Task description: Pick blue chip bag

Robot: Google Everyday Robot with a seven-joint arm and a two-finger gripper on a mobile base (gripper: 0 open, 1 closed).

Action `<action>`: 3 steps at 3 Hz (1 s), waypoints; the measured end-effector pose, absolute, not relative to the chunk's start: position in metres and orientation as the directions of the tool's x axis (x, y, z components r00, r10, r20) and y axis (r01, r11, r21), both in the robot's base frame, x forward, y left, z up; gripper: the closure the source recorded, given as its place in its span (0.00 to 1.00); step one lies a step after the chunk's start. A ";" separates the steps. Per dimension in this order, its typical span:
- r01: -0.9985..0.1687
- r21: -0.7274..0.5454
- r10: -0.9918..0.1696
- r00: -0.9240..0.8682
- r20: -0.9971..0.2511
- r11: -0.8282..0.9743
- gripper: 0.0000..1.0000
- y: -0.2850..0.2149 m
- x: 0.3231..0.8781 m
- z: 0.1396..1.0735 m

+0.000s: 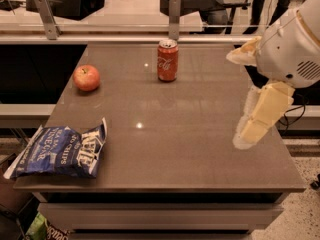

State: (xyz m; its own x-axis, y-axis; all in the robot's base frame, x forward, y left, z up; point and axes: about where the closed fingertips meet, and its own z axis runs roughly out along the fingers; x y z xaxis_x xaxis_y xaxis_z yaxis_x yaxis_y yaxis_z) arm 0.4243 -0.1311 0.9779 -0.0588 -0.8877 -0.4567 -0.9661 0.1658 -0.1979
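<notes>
The blue chip bag (59, 152) lies flat at the table's front left corner, crinkled dark blue with white lettering, its left end hanging over the edge. My gripper (239, 98) hangs over the table's right side, far to the right of the bag and above the tabletop. Its two cream fingers (260, 116) are spread apart with nothing between them. The white arm housing (292, 49) sits behind it.
A red soda can (167, 60) stands upright at the back middle of the brown table (190, 149). A red apple (86, 77) sits at the back left. A glass barrier with metal posts (174, 16) runs behind the table. A green bag (40, 226) lies on the floor below.
</notes>
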 end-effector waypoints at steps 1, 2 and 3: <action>-0.979 -0.160 -0.828 -0.016 -0.560 0.127 0.00 -0.090 0.412 0.976; -0.982 -0.144 -0.758 0.003 -0.653 0.121 0.00 -0.053 0.409 0.977; -0.982 -0.144 -0.758 0.003 -0.653 0.121 0.00 -0.053 0.409 0.977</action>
